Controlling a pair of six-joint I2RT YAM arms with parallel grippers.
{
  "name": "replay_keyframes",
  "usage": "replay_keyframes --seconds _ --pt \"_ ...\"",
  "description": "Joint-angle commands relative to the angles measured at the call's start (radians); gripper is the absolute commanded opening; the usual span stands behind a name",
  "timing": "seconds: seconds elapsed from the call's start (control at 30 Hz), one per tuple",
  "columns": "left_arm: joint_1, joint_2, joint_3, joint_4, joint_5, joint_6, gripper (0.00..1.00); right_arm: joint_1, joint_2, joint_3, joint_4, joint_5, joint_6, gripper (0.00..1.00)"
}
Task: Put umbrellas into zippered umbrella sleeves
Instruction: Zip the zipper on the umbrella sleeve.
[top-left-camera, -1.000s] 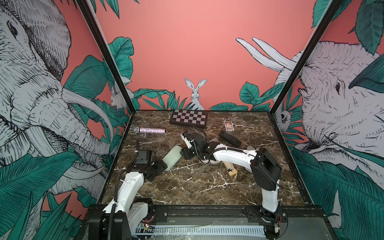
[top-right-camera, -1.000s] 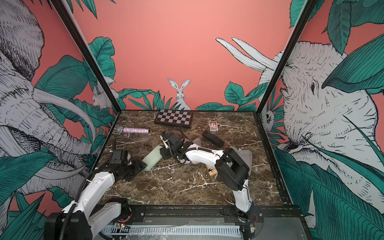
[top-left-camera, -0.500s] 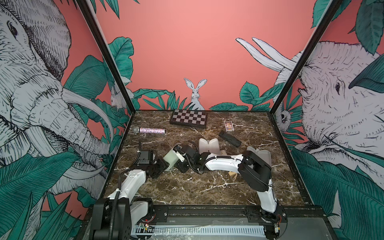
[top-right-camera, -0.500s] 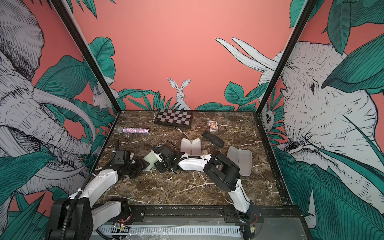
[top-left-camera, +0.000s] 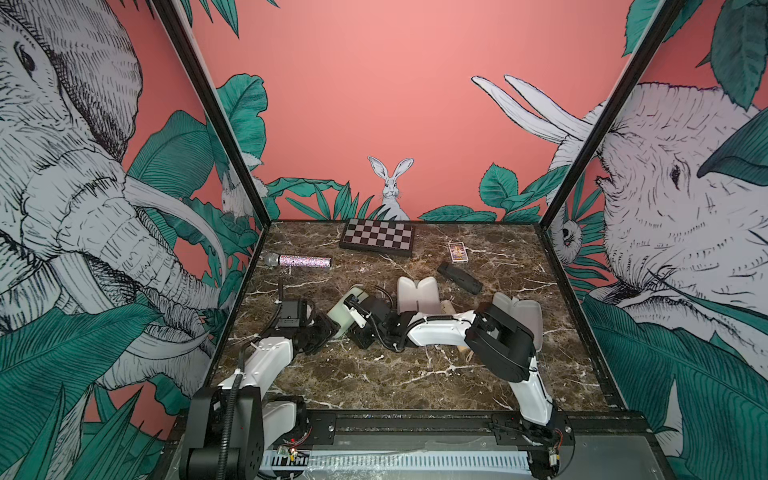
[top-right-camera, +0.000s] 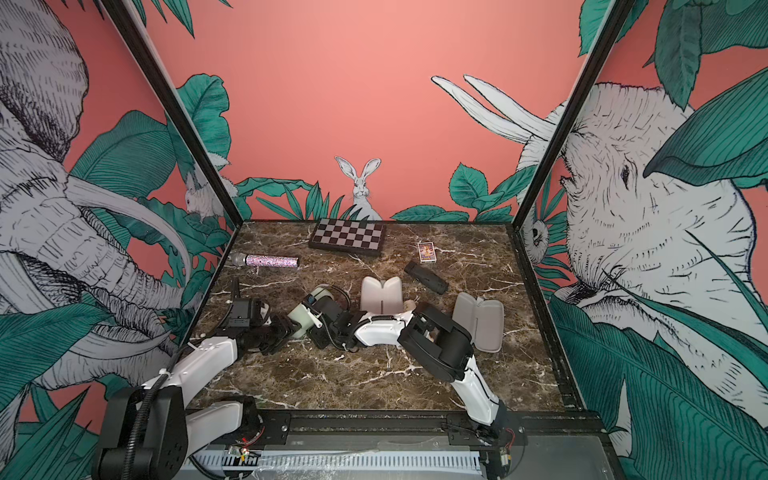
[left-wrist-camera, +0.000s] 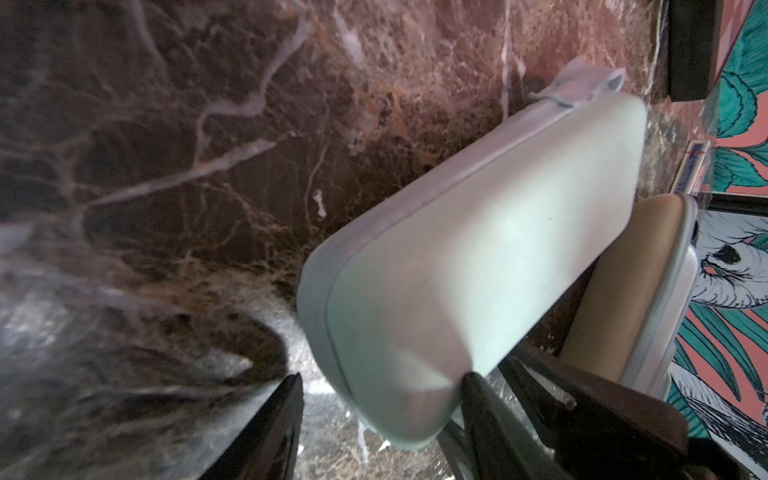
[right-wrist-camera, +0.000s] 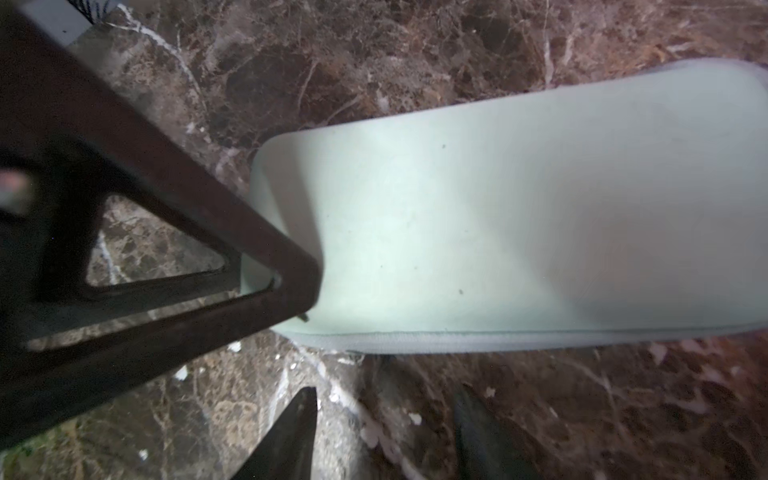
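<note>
Now our left gripper (left-wrist-camera: 382, 376) had closed in and clenched the end of the mint green sleeve (top-left-camera: 338, 318), toward the left of the counter (top-left-camera: 395, 374), while our right gripper (right-wrist-camera: 384, 392) was closing beside its zip edge, so we judged unzipping next.

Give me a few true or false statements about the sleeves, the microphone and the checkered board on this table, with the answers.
The mint green sleeve is closed. True.
The cream sleeve is zipped shut. False: it lies open.
The glittery microphone is inside a sleeve. False: it lies bare on the table, apart from the sleeves.
The checkered board sits at the back of the table. True.
The right gripper has nothing between its jaws. True.
</note>
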Motion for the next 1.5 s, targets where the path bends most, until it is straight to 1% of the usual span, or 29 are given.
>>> replay_keyframes --seconds 0.0,0.23,0.53,0.87,0.97,1.2,1.37,1.47 --pt "0.007 0.026 -0.047 -0.104 -0.074 0.009 0.62 0.009 0.024 0.019 0.046 0.035 0.003 0.50" --pt "0.007 0.016 -0.051 -0.115 -0.082 0.012 0.62 0.023 0.059 0.052 0.043 0.072 0.012 0.47" --pt "0.006 0.044 -0.044 -0.104 -0.075 0.008 0.60 0.038 0.077 0.068 0.034 0.081 -0.002 0.43" --pt "0.006 0.059 -0.058 -0.091 -0.072 0.003 0.58 0.039 0.110 0.101 0.048 0.098 0.012 0.34" --pt "0.007 0.058 -0.063 -0.093 -0.071 0.003 0.57 0.039 0.110 0.095 0.057 0.107 0.016 0.29" --pt "0.007 0.061 -0.077 -0.072 -0.062 -0.012 0.57 0.034 0.092 0.069 0.088 0.112 0.026 0.08" --pt "0.007 0.074 -0.068 -0.078 -0.079 -0.002 0.56 0.003 0.053 0.039 0.055 0.157 0.026 0.00" --pt "0.007 0.082 -0.068 -0.089 -0.098 0.008 0.55 -0.037 0.028 0.026 -0.005 0.203 0.013 0.00"
